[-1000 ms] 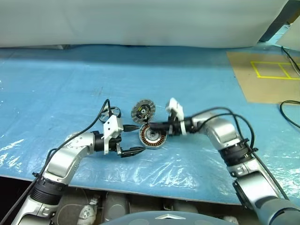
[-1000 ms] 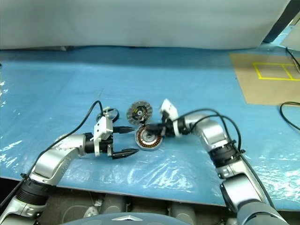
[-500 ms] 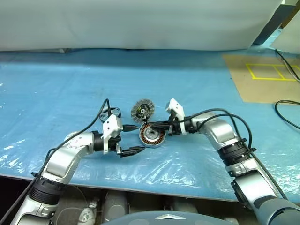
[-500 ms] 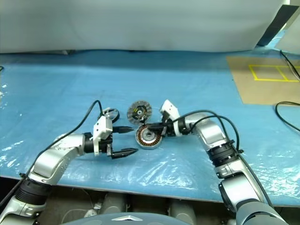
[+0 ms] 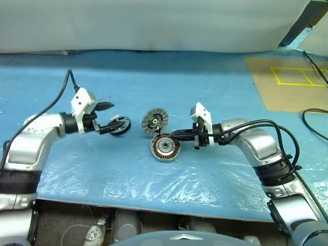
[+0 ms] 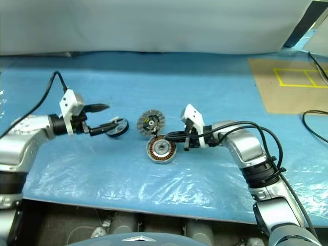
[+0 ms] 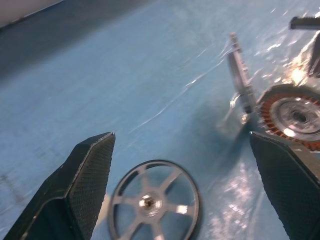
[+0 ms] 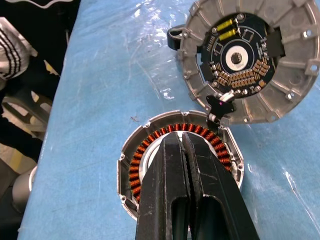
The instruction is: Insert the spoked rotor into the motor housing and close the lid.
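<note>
A: Left wrist view: what stands between your fingers?

B: My left gripper (image 7: 182, 165) is spread wide and holds nothing. One textured finger pad (image 7: 92, 170) sits to one side of the spoked rotor (image 7: 154, 201), the other pad well off on the far side. The rotor lies flat on the blue plastic sheet (image 5: 169, 82), just below and ahead of the fingertips; I cannot tell whether the nearer pad touches it.

A: And beyond that gripper?

B: Farther out, past the rotor, the lid (image 5: 156, 120) stands tilted on its ribbed rim, leaning by the motor housing (image 5: 165, 147), whose copper windings face up.

A: Your other gripper?

B: My right gripper (image 8: 184, 145) is closed, fingers pressed together with nothing between them. Its tips hover over the housing's open top, above the winding ring. The lid's circuit face lies just beyond the tips. The rotor is well apart from this gripper, toward my left arm.
</note>
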You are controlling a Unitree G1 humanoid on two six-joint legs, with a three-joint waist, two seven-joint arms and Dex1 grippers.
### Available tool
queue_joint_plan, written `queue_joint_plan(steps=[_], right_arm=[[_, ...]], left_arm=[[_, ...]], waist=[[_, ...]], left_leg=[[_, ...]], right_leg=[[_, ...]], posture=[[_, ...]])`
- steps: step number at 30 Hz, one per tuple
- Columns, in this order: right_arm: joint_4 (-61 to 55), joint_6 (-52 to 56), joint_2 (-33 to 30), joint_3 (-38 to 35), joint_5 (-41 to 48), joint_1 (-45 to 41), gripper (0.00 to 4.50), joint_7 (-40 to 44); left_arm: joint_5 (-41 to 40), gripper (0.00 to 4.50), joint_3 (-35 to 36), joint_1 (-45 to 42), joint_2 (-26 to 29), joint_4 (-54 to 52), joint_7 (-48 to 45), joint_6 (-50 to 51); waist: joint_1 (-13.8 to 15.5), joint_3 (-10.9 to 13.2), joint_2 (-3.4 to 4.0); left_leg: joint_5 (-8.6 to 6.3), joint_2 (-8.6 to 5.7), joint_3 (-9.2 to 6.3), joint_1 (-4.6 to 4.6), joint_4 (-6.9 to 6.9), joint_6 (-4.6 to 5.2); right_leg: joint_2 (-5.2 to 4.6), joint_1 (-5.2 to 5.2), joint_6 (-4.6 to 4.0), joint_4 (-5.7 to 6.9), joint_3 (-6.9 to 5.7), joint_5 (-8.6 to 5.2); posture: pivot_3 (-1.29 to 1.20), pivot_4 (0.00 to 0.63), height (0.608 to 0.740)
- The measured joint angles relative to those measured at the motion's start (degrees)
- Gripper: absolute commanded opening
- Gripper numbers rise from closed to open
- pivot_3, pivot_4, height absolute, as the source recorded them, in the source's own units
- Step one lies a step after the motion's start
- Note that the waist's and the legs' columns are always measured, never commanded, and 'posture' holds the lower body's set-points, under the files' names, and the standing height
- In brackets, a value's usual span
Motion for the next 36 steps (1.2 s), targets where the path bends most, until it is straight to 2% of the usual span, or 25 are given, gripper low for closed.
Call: queue_joint_plan(steps=[3,6,10,12,19,26,30,36], right_arm=[[0.1,-0.1,0.4,0.5,-0.4,0.9,0.03,-1.2],[0.0,-0.3,0.3,0.6,-1.1,1.5,0.03,-2.5],[-1.1,0.0,-0.4,-0.3,-1.0,3.4,0.03,-3.8],[-3.2,0.7,-1.9,-1.7,0.0,4.6,0.03,-3.8],[-13.9,1.4,-8.4,-6.7,4.5,10.7,0.03,-1.5],[-16.3,-0.1,-8.2,-6.2,5.7,12.5,0.03,-1.6],[-16.0,-0.4,-6.2,-5.2,5.5,12.1,0.03,-3.2],[-14.9,-1.2,-6.2,-4.8,4.8,11.9,0.03,-3.7]], left_arm=[[4.5,4.5,-4.4,-8.3,0.7,10.1,-3.3,-2.8],[12.8,4.5,-10.7,-17.0,1.1,23.7,-8.0,-13.0],[18.2,4.5,-15.6,-24.3,-1.9,37.1,-15.3,-24.1],[19.0,4.5,-16.7,-26.5,-3.6,40.5,-19.1,-27.4],[23.0,4.5,-18.8,-30.2,-6.1,49.8,-27.4,-37.1],[26.7,4.5,-19.8,-30.9,-7.1,55.0,-28.5,-40.6],[29.1,4.5,-19.8,-32.9,-8.3,58.1,-25.0,-43.2],[29.1,4.5,-18.5,-35.2,-9.1,60.5,-24.7,-43.7]], waist=[[0.3,0.0,-0.03],[0.5,0.0,-0.03],[0.8,0.0,-0.04],[1.4,0.0,-0.04],[1.7,0.0,-0.07],[1.7,0.0,-0.07],[1.8,0.0,-0.08],[1.9,0.0,-0.08]], left_leg=[[0.03,-0.02,0.0,-0.02,0.05,0.03],[0.03,-0.04,-0.02,-0.03,0.02,0.02],[0.03,-0.07,-0.04,-0.1,-0.05,0.0],[0.03,-0.08,-0.04,-0.24,-0.05,0.0],[0.01,-0.06,-0.13,-0.25,-0.05,-0.02],[0.02,-0.01,-0.15,-0.25,0.08,-0.01],[0.02,-0.02,-0.19,-0.29,0.09,-0.01],[0.02,-0.04,-0.2,-0.29,0.08,-0.01]], right_leg=[[-0.04,0.0,0.03,0.02,0.0,0.02],[-0.07,0.0,0.27,0.01,0.01,0.16],[-0.08,-0.04,0.3,0.04,-0.07,0.18],[-0.06,-0.16,0.3,0.04,-0.12,0.18],[-0.07,-0.17,0.36,0.05,-0.15,0.22],[-0.17,-0.13,0.4,0.11,-0.15,0.25],[-0.19,-0.11,0.43,0.13,-0.17,0.27],[-0.18,-0.11,0.44,0.13,-0.17,0.27]], posture=[[0.0,0.15,0.74],[0.0,0.15,0.74],[0.0,0.15,0.74],[0.0,0.15,0.74],[0.0,0.15,0.74],[0.0,0.15,0.74],[0.0,0.15,0.74],[0.0,0.15,0.74]])
